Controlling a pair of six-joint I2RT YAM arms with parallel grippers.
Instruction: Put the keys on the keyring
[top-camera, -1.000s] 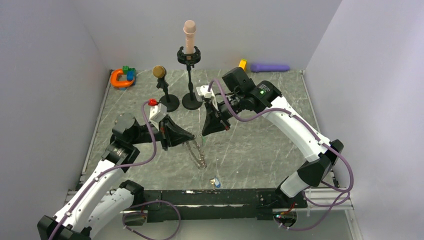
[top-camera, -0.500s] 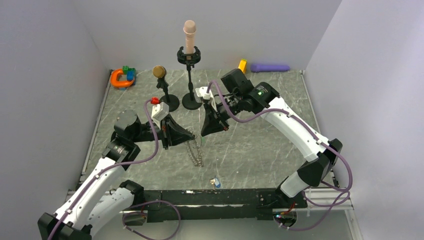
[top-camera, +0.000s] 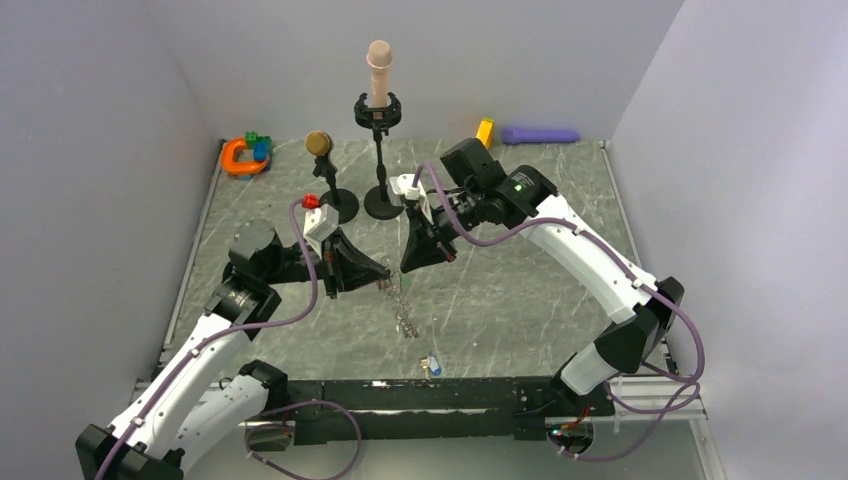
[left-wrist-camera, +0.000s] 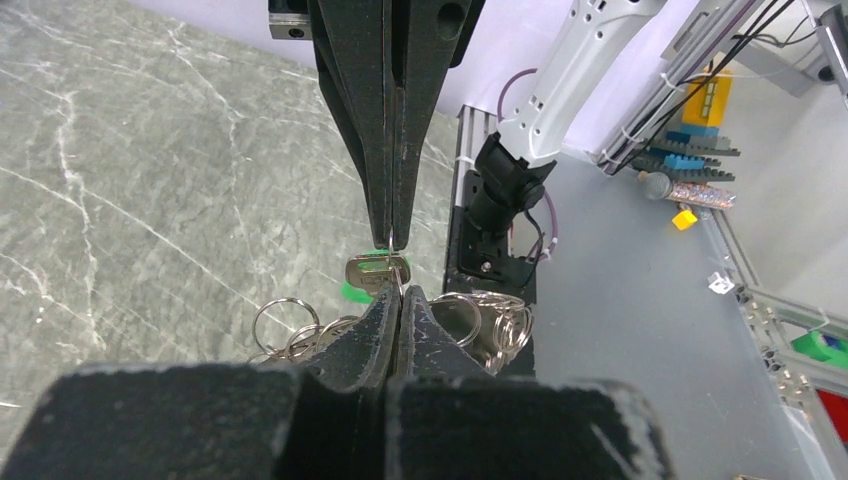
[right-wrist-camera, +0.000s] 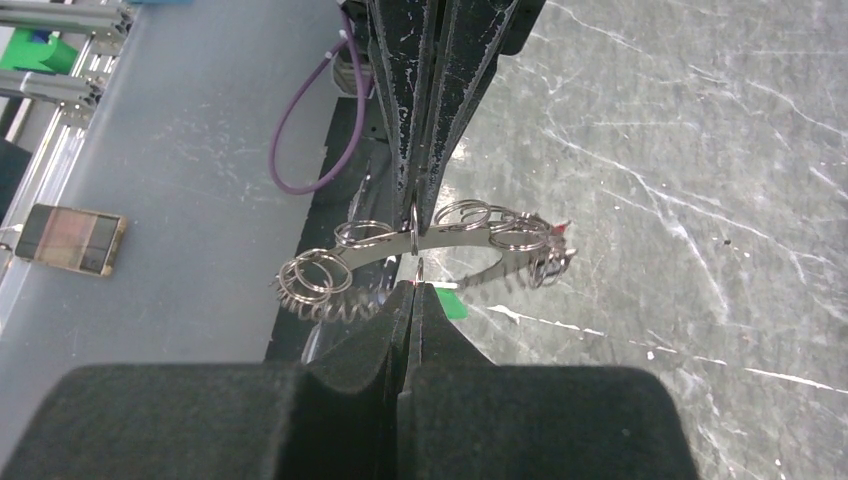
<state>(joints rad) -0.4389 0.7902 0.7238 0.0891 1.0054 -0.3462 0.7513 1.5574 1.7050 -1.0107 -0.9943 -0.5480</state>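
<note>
The keyring (top-camera: 403, 310), a dark jagged band strung with small wire rings, hangs over the middle of the table from my left gripper (top-camera: 385, 271). That gripper is shut on its top edge (left-wrist-camera: 400, 293). My right gripper (top-camera: 405, 266) meets it tip to tip and is shut (right-wrist-camera: 415, 290) on a small key with a green head (left-wrist-camera: 375, 272). The key is close to a wire ring at my left gripper's tip. A red speck (right-wrist-camera: 565, 228) shows at the band's far end; what it is I cannot make out.
Two microphone stands with round black bases (top-camera: 338, 207) (top-camera: 383, 203) stand just behind the grippers. A small blue-tipped item (top-camera: 431, 365) lies near the front edge. An orange clamp (top-camera: 243, 157), a yellow piece (top-camera: 485, 128) and a purple handle (top-camera: 540, 134) lie along the back.
The two grippers are still tip to tip. The keyring's hanging part has swung slightly right.
</note>
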